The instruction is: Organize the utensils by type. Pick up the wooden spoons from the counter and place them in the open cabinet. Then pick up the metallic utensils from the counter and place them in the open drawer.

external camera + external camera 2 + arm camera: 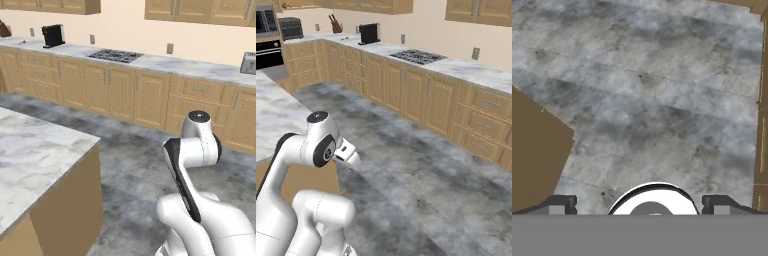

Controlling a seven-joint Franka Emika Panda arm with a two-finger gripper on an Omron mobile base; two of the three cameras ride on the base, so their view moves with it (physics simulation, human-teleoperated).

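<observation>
My gripper is open, its two dark fingertips far apart with nothing between them. It hangs over the grey floor, beside the brown side of the island. The arm is folded close to the base, with the hand tucked low and pointing down. The counter, white marble over tan cabinets, runs along the far wall. Small things that may be utensils lie on the far counter, left of the coffee machine, too far to tell which; the open cabinet and the open drawer are out of view.
A marble-topped island stands close on the left. On the far counter are a cooktop, a black coffee machine and a toaster. A wall oven is at far left. Open floor lies between island and counter.
</observation>
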